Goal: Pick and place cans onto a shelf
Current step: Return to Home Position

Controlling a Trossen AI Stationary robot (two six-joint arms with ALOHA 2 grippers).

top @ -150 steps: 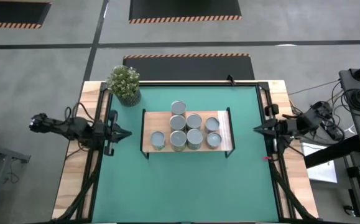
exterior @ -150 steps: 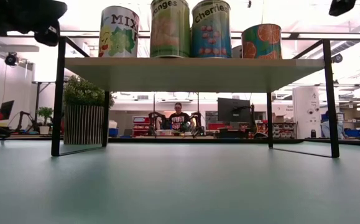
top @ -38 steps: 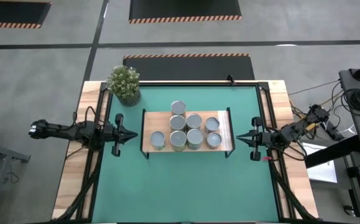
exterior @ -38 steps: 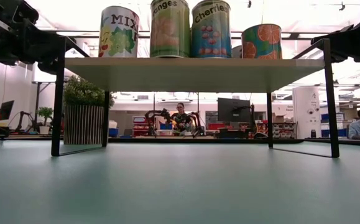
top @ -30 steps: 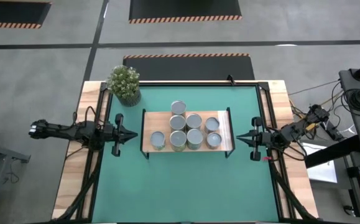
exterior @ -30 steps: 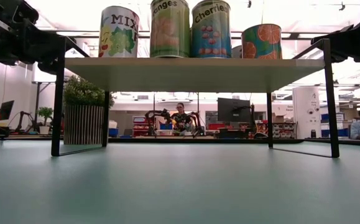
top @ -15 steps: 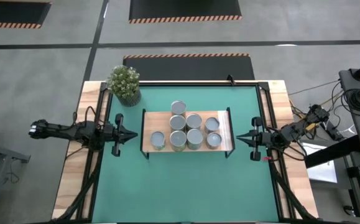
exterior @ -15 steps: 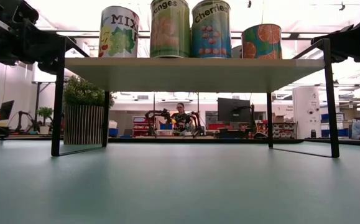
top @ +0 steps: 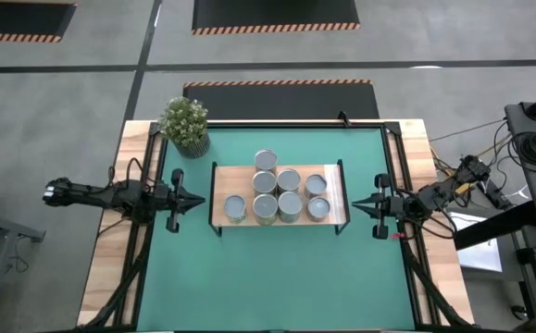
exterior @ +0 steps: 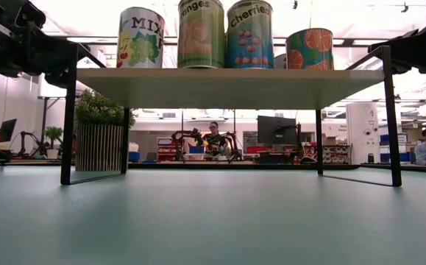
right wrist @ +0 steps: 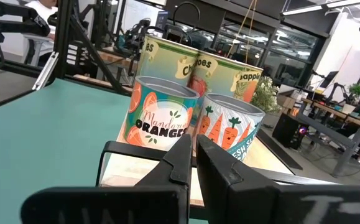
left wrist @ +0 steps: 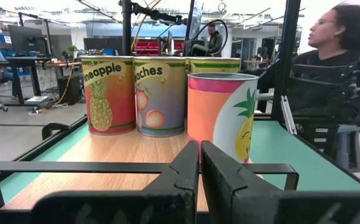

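The shelf (top: 223, 181), a light-wood board on a thin black frame, stands in the middle of the green mat. Several cans (top: 290, 205) with silvery tops stand upright on it, their bases on the board; the low view shows their coloured labels (exterior: 200, 33). My left gripper (top: 193, 198) hovers shut just off the shelf's left end, pointing at it, and shows in its wrist view (left wrist: 199, 158). My right gripper (top: 355, 204) hovers shut just off the shelf's right end and shows in its wrist view (right wrist: 194, 149). Neither holds anything.
A leafy potted plant (top: 185, 125) stands at the far left corner of the mat, behind the shelf's left end. The green mat (top: 277, 277) stretches from the shelf to the near edge. People sit in the room beyond the table (left wrist: 338, 56).
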